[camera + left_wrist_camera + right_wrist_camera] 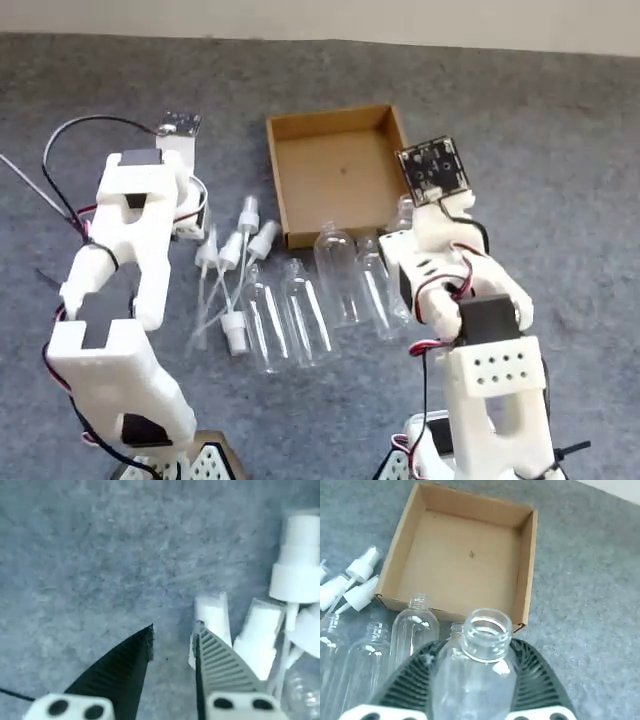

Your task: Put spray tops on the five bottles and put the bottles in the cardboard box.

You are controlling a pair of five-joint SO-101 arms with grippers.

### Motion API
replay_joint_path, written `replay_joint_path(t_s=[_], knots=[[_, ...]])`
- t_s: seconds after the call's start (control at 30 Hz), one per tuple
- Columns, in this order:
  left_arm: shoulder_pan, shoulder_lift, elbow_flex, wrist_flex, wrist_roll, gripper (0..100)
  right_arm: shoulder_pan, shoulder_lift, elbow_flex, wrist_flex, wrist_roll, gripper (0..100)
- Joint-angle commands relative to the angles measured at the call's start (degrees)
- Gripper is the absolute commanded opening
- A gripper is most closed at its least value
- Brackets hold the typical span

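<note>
My right gripper [480,652] is shut on a clear bottle [479,672] with an open neck and no spray top, held upright just in front of the cardboard box [400,555]. In the high view this bottle [403,212] stands at the box's [283,190] near right corner. Several more clear bottles [300,310] lie on the carpet without tops. My left gripper [172,636] is open low over the carpet, and a white spray top [212,614] lies just beyond its grey finger [220,662]. Several spray tops [232,250] are scattered beside the left gripper [200,228].
The cardboard box holds nothing inside. One spray top [236,332] lies apart, nearer the arm bases, beside the bottles. Grey carpet [560,150] covers the whole table, with open room to the right of the box and to the far left.
</note>
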Motion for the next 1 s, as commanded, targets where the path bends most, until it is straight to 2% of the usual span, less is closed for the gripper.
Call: replay_joint_path(t_s=[0.0, 0.17, 0.33, 0.47, 0.63, 0.97], knots=[[1.98, 0.04, -1.71, -2.73, 1.58, 13, -0.40, -2.95, -0.22, -0.48, 0.26, 0.4], [2.59, -0.92, -1.98, -2.20, 1.58, 13, -0.40, -3.03, -0.13, 0.13, 0.26, 0.4], [0.75, -7.34, -2.07, -0.62, 1.23, 13, -0.40, -3.12, 0.66, 0.04, 0.26, 0.4], [2.68, -10.77, -1.71, 1.23, 1.05, 13, -0.40, -3.30, 2.77, -0.13, 0.26, 0.4], [5.67, -9.71, 1.10, 0.97, -1.76, 13, -0.40, -3.47, 3.12, -0.13, 0.26, 0.4], [5.05, -0.84, 1.89, -0.79, -5.01, 13, -0.40, -3.47, 3.12, -0.13, 0.26, 0.4]])
